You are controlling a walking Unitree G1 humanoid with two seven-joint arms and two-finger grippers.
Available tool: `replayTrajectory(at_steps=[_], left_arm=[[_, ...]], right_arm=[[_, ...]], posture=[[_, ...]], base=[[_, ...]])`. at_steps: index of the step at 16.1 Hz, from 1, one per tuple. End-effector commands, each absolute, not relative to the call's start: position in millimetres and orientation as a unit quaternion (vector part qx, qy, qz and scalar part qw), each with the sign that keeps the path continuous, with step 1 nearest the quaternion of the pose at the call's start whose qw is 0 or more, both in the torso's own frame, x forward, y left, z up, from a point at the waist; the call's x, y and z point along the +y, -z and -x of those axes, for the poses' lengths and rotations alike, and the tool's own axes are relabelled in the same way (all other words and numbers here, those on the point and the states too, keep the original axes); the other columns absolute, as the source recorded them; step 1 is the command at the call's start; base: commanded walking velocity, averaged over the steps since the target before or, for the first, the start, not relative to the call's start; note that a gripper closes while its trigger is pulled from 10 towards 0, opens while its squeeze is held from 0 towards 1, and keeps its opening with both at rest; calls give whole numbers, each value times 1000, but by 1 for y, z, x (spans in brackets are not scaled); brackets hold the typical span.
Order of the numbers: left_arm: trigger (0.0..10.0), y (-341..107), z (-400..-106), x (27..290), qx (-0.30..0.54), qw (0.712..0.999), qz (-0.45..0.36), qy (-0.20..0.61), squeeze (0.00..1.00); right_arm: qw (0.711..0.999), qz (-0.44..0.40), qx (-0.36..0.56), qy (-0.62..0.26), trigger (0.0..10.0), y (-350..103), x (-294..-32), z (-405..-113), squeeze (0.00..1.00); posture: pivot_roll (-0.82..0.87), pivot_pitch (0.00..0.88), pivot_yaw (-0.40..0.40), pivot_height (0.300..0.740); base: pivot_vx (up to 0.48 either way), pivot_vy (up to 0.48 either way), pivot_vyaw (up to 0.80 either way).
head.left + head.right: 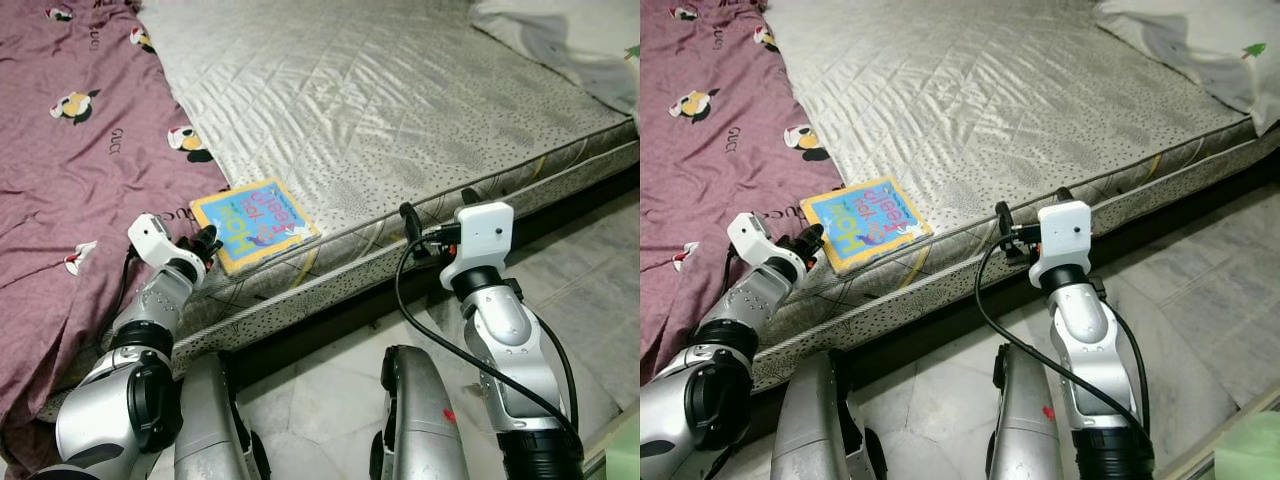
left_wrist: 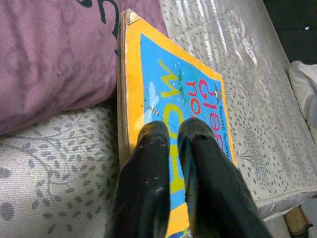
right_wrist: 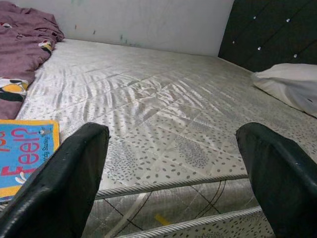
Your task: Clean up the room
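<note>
A children's board book [image 1: 258, 222] with a blue cover and orange border lies flat near the front edge of the bare mattress [image 1: 400, 100], beside the purple blanket. My left gripper [image 1: 205, 243] is at the book's near left corner. In the left wrist view its two black fingers [image 2: 153, 148] are pressed together, shut, with their tips over the book's cover [image 2: 198, 94], not clamped around it. My right gripper [image 1: 438, 208] hovers at the mattress edge to the right of the book [image 3: 22, 148], open wide with nothing between its fingers.
A purple printed blanket [image 1: 70, 150] covers the bed's left side and hangs over the edge. A white pillow [image 3: 287, 84] and white bedding [image 1: 560, 40] lie at the far right. A dark bed frame runs under the mattress, above a marble floor [image 1: 600, 290].
</note>
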State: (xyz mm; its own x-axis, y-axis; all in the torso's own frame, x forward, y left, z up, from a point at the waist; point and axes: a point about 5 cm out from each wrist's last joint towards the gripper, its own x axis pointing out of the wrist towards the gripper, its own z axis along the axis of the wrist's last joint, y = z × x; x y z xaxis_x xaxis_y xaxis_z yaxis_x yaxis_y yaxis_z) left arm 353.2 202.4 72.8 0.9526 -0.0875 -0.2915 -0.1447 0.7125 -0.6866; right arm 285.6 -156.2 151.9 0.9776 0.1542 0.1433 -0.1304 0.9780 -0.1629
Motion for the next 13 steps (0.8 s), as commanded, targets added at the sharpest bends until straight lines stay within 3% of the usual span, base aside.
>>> replayTrajectory(at_steps=[1, 3, 4, 13], left_arm=[[0, -70, -351, 207, 159, 915, 371, -23, 0], [0, -70, -351, 207, 162, 927, 338, -22, 0], [10000, -69, -349, 209, 162, 933, 321, -31, 1000], [10000, -60, -343, 206, 166, 943, 286, -21, 1000]], right_arm=[[990, 77, -84, -78, 10000, -154, -154, -288, 0], [990, 75, -84, -78, 10000, -153, -153, -287, 0], [991, 75, -83, -79, 10000, -151, -152, -284, 0], [993, 81, -61, -64, 10000, -145, -161, -261, 0]], posture=[[-114, 23, 22, 522], [-116, 29, 25, 522], [-117, 37, 28, 522], [-163, 129, 36, 522]], base=[[0, 0, 0], [0, 0, 0], [0, 0, 0], [0, 0, 0]])
